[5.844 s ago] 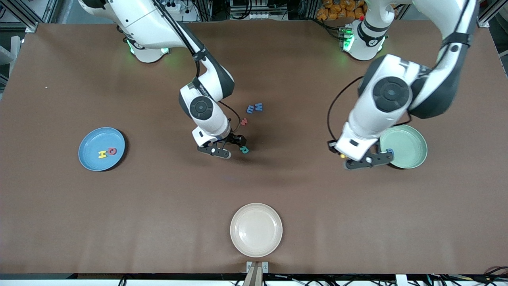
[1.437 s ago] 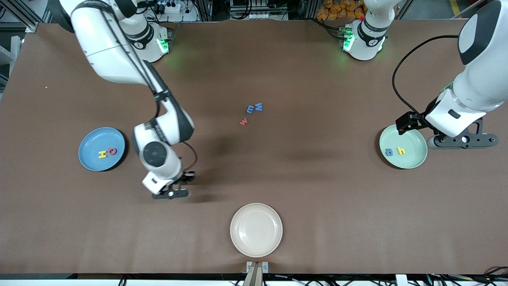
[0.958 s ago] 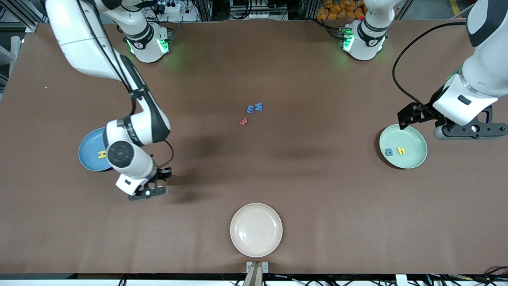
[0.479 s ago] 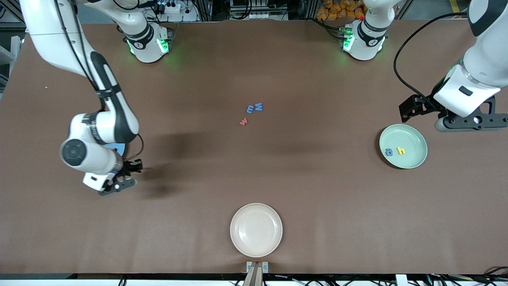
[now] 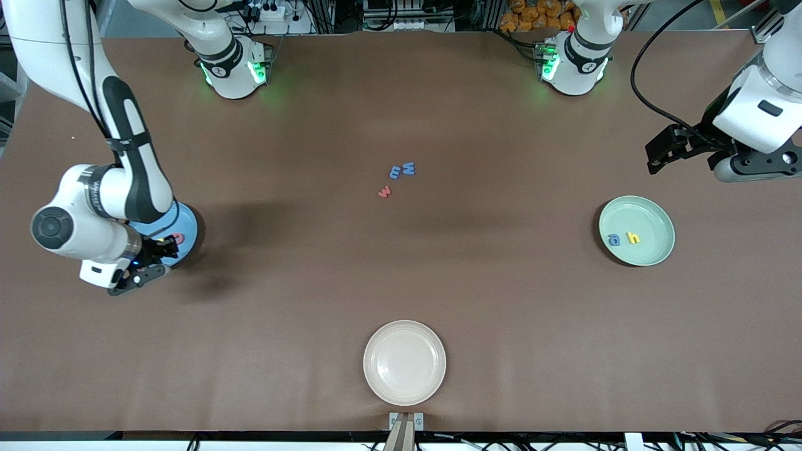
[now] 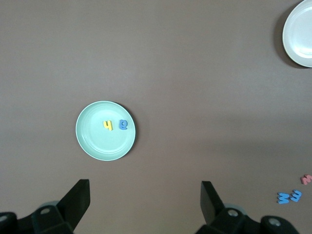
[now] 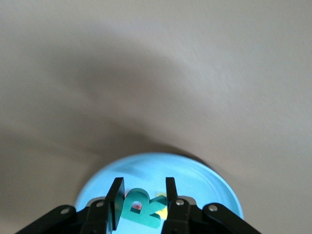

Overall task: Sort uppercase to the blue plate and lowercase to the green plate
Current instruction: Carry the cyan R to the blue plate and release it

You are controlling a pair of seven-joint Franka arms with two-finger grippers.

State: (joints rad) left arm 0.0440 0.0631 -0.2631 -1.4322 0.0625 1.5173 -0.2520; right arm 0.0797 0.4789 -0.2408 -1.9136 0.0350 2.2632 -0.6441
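Note:
My right gripper [image 5: 152, 252] hangs over the blue plate [image 5: 192, 224], shut on the teal-green uppercase R [image 7: 141, 208], which it holds by its outer edges above the plate [image 7: 204, 183]. The red Q [image 5: 178, 238] lies in that plate; the arm hides most of the rest. The green plate [image 5: 646, 216] holds the blue a [image 5: 614, 239] and yellow h [image 5: 633, 238]. At mid-table lie the blue m [image 5: 395, 171], blue W [image 5: 408, 168] and red w [image 5: 385, 191]. My left gripper [image 5: 658, 156] is open and empty, high over bare table near the green plate [image 6: 92, 141].
A cream-white plate [image 5: 405, 362] sits near the table's front edge, also seen in the left wrist view as a cream plate [image 6: 298, 31]. The brown table runs bare between the plates and the letter cluster.
My right arm has swung with the R from nearer mid-table to over the blue plate. My left arm has risen and drawn away from the green plate, now open.

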